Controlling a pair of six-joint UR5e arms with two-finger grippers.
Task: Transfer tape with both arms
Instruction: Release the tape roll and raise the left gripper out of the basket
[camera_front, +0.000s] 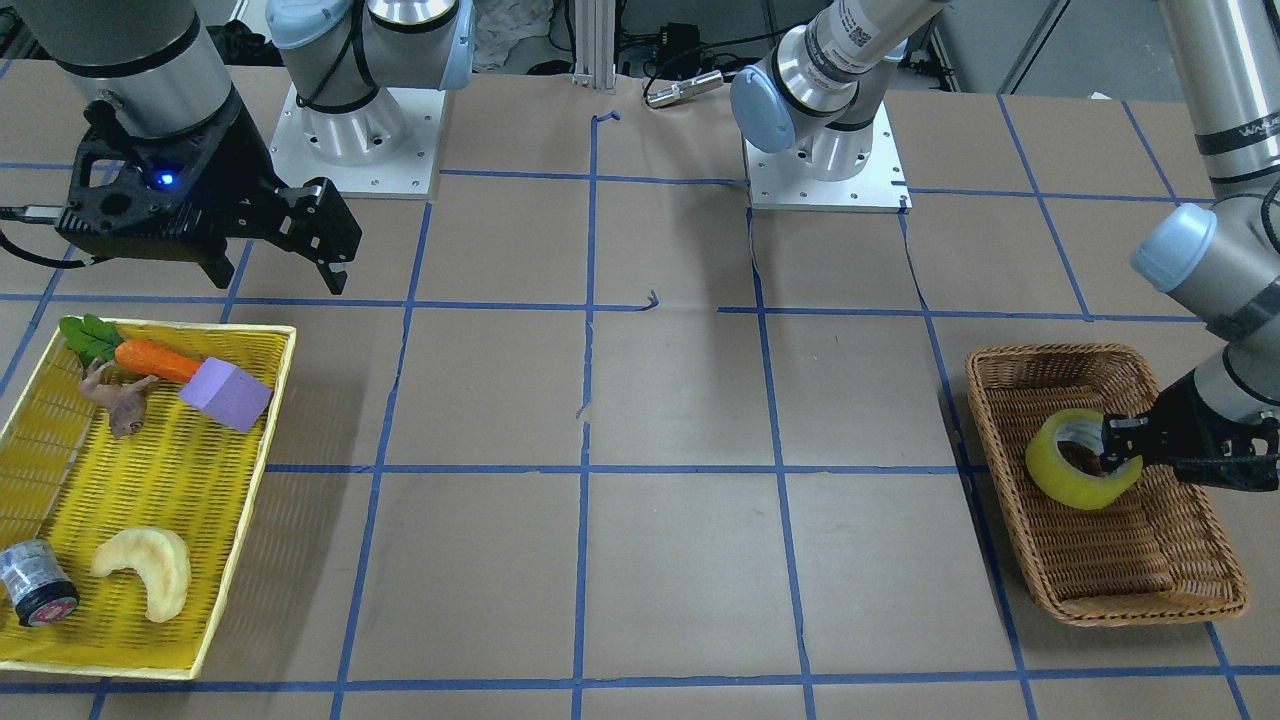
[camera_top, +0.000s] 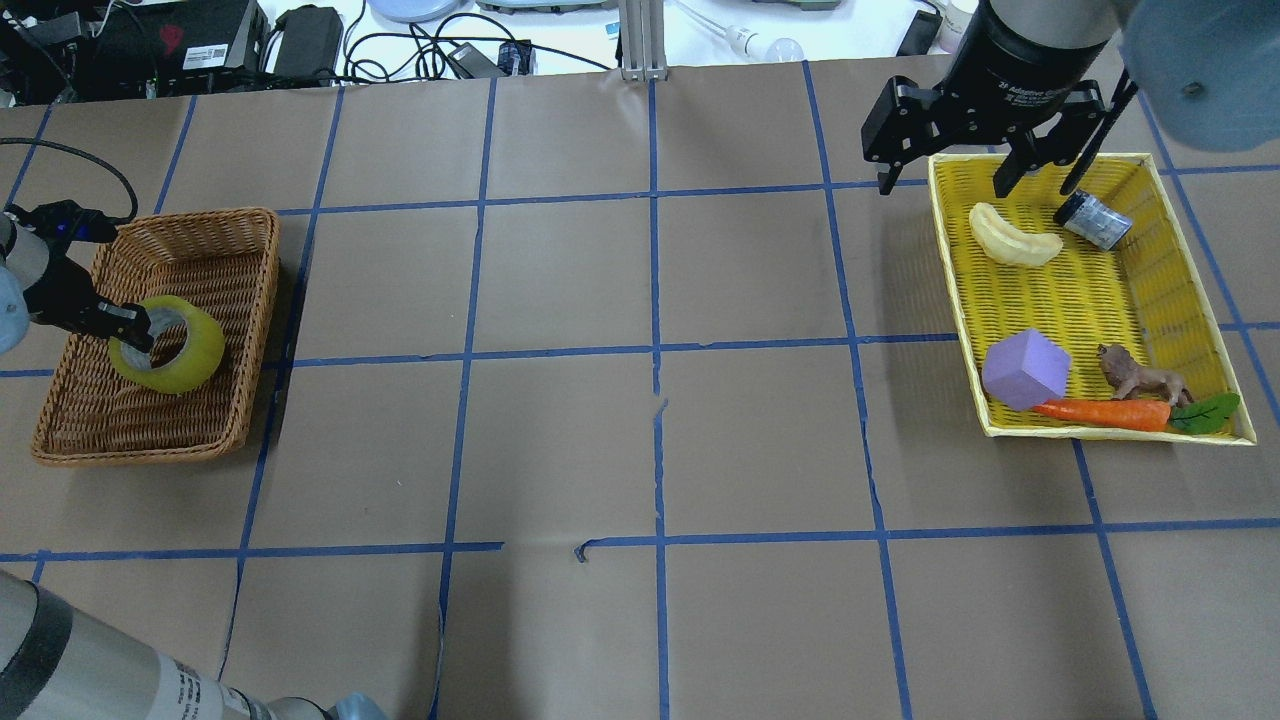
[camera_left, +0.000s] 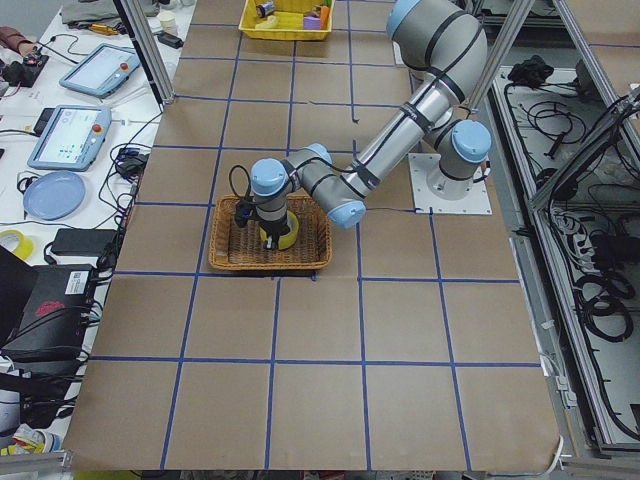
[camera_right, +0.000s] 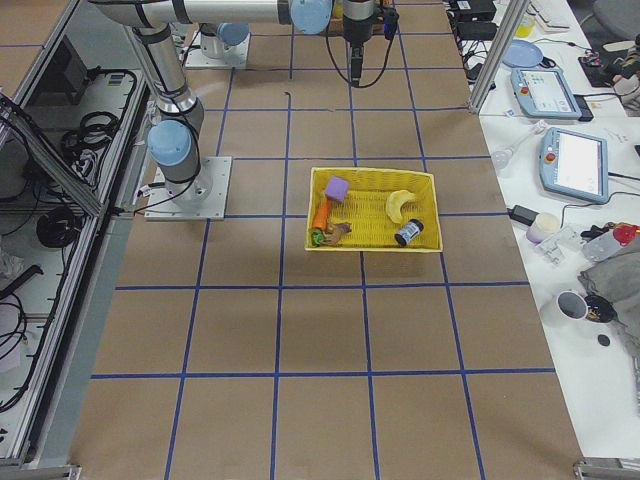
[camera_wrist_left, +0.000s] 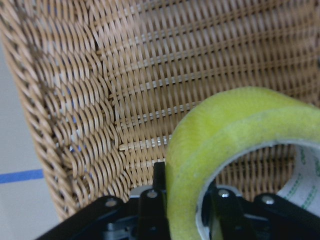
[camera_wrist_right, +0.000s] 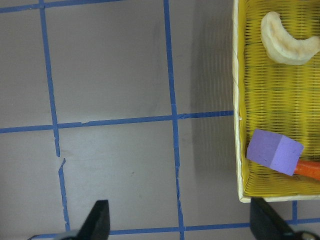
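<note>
The yellow-green tape roll is tilted inside the brown wicker basket. My left gripper is shut on the roll's wall, one finger outside and one inside the core. The tape also shows in the overhead view and the left wrist view. I cannot tell whether the roll touches the basket floor. My right gripper is open and empty, hovering at the far edge of the yellow tray; it also shows in the overhead view.
The yellow tray holds a carrot, a purple block, a toy lion, a pale peeled banana and a small grey cylinder. Blue tape lines grid the brown table between tray and basket.
</note>
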